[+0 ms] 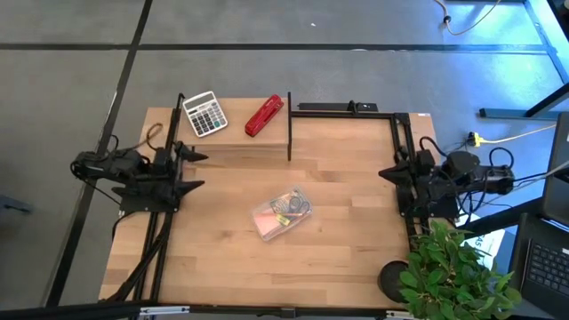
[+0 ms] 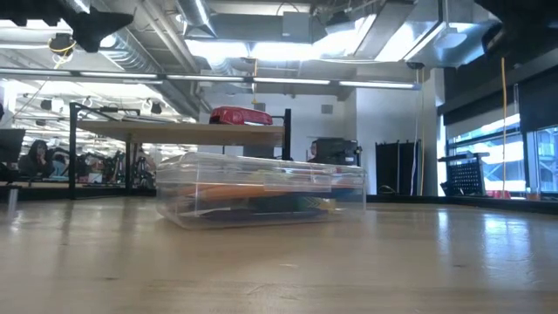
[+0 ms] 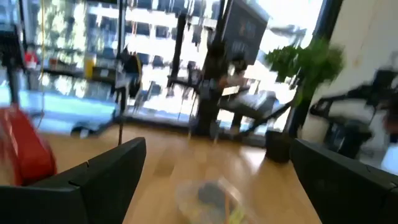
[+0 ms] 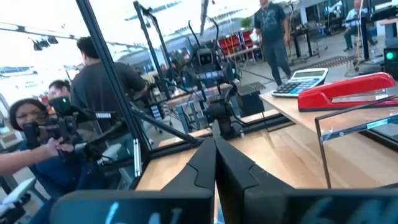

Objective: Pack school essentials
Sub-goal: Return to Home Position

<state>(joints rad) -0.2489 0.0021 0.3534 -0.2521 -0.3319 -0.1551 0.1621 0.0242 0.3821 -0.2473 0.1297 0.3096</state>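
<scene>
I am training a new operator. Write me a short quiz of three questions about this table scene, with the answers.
1. True or false: the stapler lies inside the box.
2. Which one is open? A) left end effector B) right end effector C) both
3. Fill in: beside the stapler on the shelf lies the ____.
Key: 1 false: it is on the shelf, and the box is mid-table. 2 A. 3 calculator.
</scene>
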